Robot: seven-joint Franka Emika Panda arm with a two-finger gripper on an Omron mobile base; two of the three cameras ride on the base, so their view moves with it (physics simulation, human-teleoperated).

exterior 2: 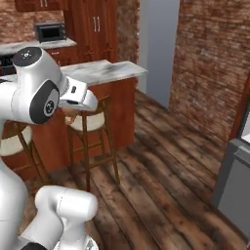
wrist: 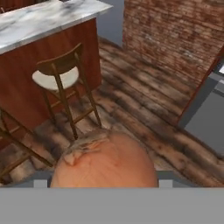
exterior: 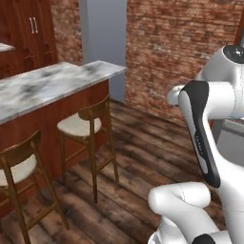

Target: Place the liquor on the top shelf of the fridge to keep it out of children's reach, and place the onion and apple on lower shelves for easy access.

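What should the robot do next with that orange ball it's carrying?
Probably swing toward the fridge, the grey cabinet at the right edge. The onion sits right between the jaws in the hand view, over the wooden floor beside the stool, so it hasn't reached a shelf yet.

Base views behind arm, toward stools (exterior: 78,125)

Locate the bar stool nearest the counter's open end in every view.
Left base view: stool left of centre, below the counter's end.
Right base view: stool left of centre, partly behind the arm.
Hand view: stool upper left.
Shared landmark: the marble counter right behind it.
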